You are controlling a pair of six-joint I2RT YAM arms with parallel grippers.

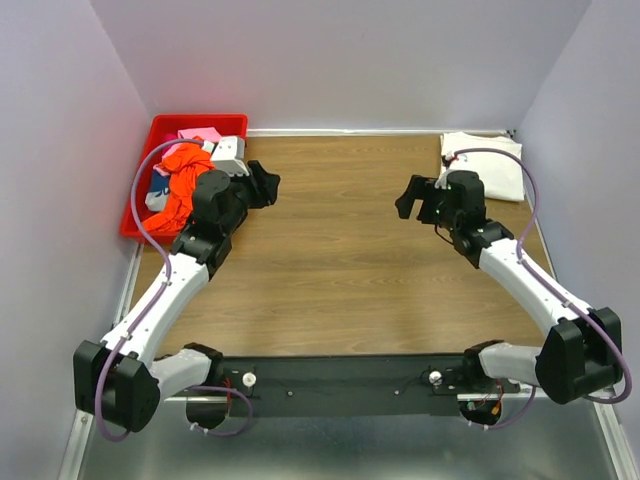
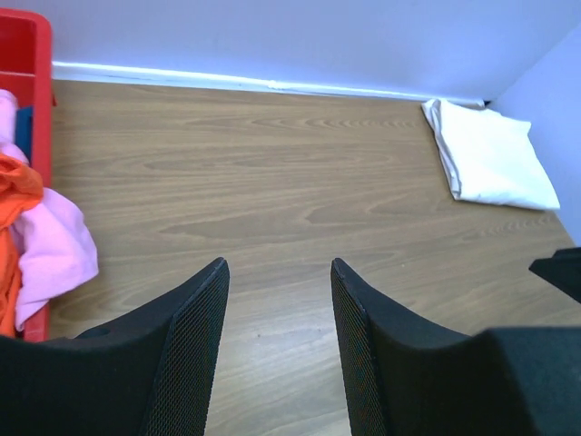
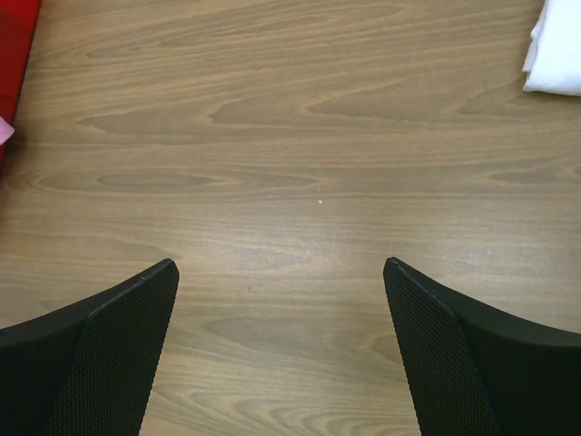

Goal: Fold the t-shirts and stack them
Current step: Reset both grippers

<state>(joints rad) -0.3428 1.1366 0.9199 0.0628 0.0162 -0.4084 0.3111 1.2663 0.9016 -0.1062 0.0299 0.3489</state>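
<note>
left jaws and right jaws stand apart, empty, over the desk (image 1: 330, 240); a folded white t-shirt (image 1: 490, 170) lies far right, an orange t-shirt (image 1: 180, 180) in the red bin (image 1: 195, 120).

Nothing readable from where I stand: no lettering, label or number on the red bin (image 1: 200, 119), the orange t-shirt (image 1: 183, 170) heaped in it, or the folded white t-shirt (image 1: 495, 175) (plain cloth, as far as I can see).

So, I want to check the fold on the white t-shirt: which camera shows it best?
Left wrist: the white t-shirt lies folded, unobstructed, at the far wall. In the top view the right arm and its cable overlap it; the right wrist view catches only one corner.
</note>
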